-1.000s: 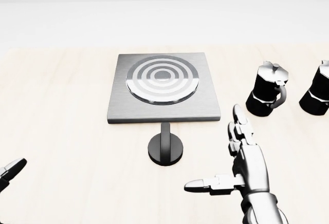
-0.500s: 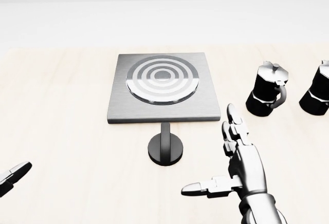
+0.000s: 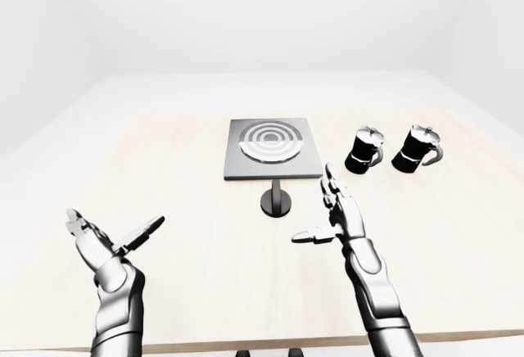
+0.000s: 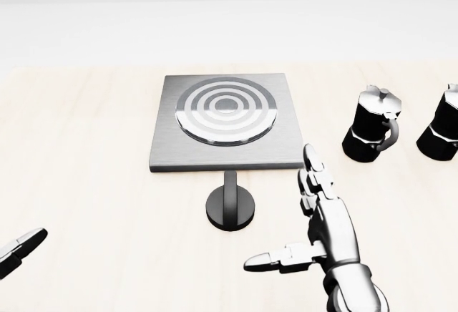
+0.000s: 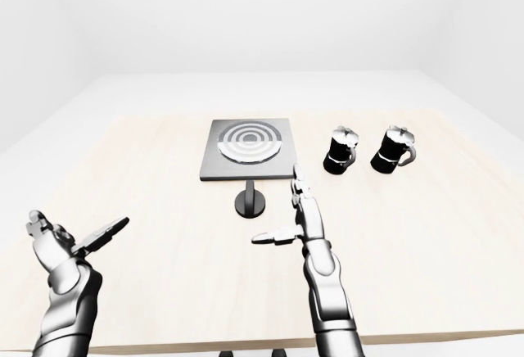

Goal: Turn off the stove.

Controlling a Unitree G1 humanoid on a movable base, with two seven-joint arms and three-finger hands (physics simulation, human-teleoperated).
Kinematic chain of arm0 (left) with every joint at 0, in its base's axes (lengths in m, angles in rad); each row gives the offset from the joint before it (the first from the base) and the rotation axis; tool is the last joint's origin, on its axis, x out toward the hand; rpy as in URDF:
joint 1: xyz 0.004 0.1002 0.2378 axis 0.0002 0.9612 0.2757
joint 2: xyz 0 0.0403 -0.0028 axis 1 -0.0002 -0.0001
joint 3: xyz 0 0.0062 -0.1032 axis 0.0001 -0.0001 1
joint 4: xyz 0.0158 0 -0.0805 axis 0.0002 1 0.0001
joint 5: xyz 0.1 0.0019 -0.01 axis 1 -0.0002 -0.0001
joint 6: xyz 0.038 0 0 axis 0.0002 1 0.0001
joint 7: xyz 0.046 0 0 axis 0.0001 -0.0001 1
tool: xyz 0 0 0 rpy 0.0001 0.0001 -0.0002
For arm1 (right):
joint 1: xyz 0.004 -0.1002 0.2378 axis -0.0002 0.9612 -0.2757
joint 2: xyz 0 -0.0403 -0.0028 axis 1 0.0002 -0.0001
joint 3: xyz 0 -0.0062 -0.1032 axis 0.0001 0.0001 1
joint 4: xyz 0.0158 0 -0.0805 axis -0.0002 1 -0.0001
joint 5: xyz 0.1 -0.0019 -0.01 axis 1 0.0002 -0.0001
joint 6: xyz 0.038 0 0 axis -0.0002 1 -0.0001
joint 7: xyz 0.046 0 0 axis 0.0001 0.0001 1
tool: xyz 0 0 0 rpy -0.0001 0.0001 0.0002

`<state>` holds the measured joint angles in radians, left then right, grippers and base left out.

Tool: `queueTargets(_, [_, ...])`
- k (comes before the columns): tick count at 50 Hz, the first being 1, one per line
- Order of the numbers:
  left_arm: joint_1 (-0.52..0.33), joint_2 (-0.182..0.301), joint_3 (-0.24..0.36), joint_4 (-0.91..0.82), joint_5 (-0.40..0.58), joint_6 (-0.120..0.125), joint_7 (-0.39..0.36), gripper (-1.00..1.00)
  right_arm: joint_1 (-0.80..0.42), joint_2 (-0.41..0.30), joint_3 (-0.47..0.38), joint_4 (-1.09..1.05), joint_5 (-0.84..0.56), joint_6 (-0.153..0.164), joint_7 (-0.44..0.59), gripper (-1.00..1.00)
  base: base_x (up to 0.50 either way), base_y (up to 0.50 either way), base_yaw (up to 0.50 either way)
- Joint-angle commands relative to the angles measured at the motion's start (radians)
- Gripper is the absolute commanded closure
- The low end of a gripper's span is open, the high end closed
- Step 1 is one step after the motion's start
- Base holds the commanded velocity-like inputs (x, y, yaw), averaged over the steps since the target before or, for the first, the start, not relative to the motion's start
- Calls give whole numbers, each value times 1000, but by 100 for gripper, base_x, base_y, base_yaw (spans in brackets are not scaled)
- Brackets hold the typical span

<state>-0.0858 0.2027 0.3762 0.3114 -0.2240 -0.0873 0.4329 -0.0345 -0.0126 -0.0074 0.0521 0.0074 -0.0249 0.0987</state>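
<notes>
Two hands, both spread, neither gripping. Stove (image 4: 226, 122) sits mid-desk (image 4: 86, 183), its dark knob (image 4: 230, 207) at 6 o'clock of the plate. Right hand (image 4: 315, 215) hovers at the knob's 4 o'clock, apart from it. Left hand (image 3: 110, 238) well away. Knob untouched; turning not yet begun.

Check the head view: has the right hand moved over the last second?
Yes. The right hand has drifted left, toward the stove knob, while the stove and moka pots hold their places.
</notes>
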Motion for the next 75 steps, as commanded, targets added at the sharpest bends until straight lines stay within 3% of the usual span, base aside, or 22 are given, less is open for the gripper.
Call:
queueTargets(1, [3, -3, -2, 12, -2, 0, -10, -100, -67, 17, 33, 107, -14, -21, 12, -100, 0, 0, 0])
queueTargets(6, [9, -3, -1, 2, -3, 0, -11, -100, -77, 22, 40, 122, -20, -19, 15, -100, 0, 0, 0])
queueTargets(7, [-23, 3, 4, 20, 6, 0, 41, -100, -168, 62, 93, 283, -27, -31, 54, -100, 0, 0, 0])
queueTargets(18, [-17, 6, -2, 16, 1, 0, 43, -100, -202, 76, 87, 336, -35, -42, 69, -100, 0, 0, 0])
queueTargets(21, [-11, 7, 1, 2, -6, 0, 35, -100, -201, 84, 98, 322, -41, -19, 71, -100, 0, 0, 0])
queueTargets(25, [-15, 6, 2, 15, -3, 0, 31, -100, -195, 86, 101, 313, -44, -16, 72, -100, 0, 0, 0])
queueTargets(41, [-24, 10, 0, 16, -7, 0, 50, -100, -145, 104, 118, 340, -33, -52, 58, -100, 0, 0, 0])
queueTargets(47, [-25, 12, -3, 20, -8, 0, 52, -100, -129, 136, 143, 342, -23, -26, 36, -100, 0, 0, 0])
queueTargets(49, [-26, 13, -2, 22, -8, 0, 51, -100, -109, 144, 160, 306, -20, 1, 23, -100, 0, 0, 0])
queueTargets(53, [-23, 12, 0, 16, -11, 0, 48, -100, -113, 166, 185, 344, 6, -3, 39, -100, 0, 0, 0])
queueTargets(57, [-26, 13, -2, 23, -12, 0, 49, -100, -112, 171, 198, 317, 10, 29, 46, -100, 0, 0, 0])
queueTargets(58, [-23, 13, -1, 13, -14, 0, 50, -100, -118, 171, 196, 327, 14, 28, 51, -100, 0, 0, 0])
queueTargets(59, [-28, 13, -1, 25, -12, 0, 49, -100, -131, 169, 187, 365, 22, 2, 62, -100, 0, 0, 0])
queueTargets(61, [-32, 14, -2, 36, -12, 0, 49, -100, -146, 173, 183, 379, 24, 2, 67, -100, 0, 0, 0])
queueTargets(64, [-32, 15, -3, 32, -14, 0, 51, -100, -172, 179, 172, 431, 34, -28, 84, -100, 0, 0, 0])
queueTargets(69, [-26, 13, 1, 13, -15, 0, 50, -100, -182, 183, 175, 420, 33, 1, 98, -100, 0, 0, 0])
queueTargets(75, [-31, 14, -1, 28, -17, 0, 49, -100, -245, 163, 122, 521, 55, -62, 119, -100, 0, 0, 0])
